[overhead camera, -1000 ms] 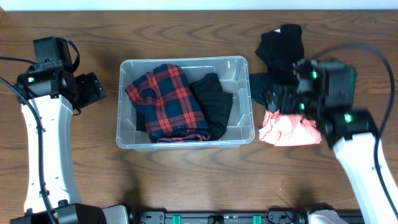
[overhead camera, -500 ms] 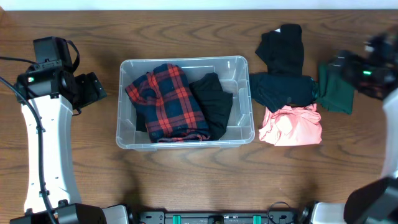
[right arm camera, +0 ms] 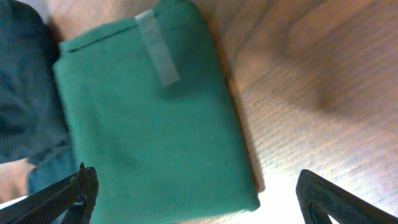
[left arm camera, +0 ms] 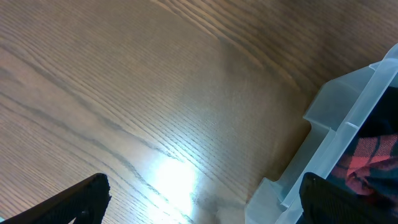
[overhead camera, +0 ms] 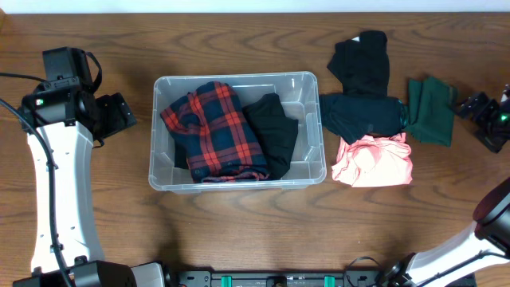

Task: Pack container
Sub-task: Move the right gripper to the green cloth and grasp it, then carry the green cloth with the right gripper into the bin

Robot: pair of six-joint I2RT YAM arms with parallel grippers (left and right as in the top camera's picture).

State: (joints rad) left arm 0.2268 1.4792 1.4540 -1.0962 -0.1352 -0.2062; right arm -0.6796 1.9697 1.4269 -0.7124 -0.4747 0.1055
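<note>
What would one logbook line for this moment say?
container: plaid garment, black garment inside | table: black pile, pink garment, green cloth | left jaws: open, empty | right jaws: open, empty, by green cloth

Bare table point(overhead camera: 119, 199) left of container point(overhead camera: 235, 77), plaid shirt point(overhead camera: 215, 131) and black garment point(overhead camera: 275, 131) filling it, clothes pile point(overhead camera: 362, 115) just beside right wall

Looks like a robotics lab workstation: a white left arm point(overhead camera: 56, 183) and right arm point(overhead camera: 462, 253) flank the clear plastic container point(overhead camera: 235, 77) on a wood-grain tabletop point(overhead camera: 239, 231). A black mounting rail point(overhead camera: 279, 279) runs in front of the container, and folded clothes point(overhead camera: 370, 119) lie to its right.
</note>
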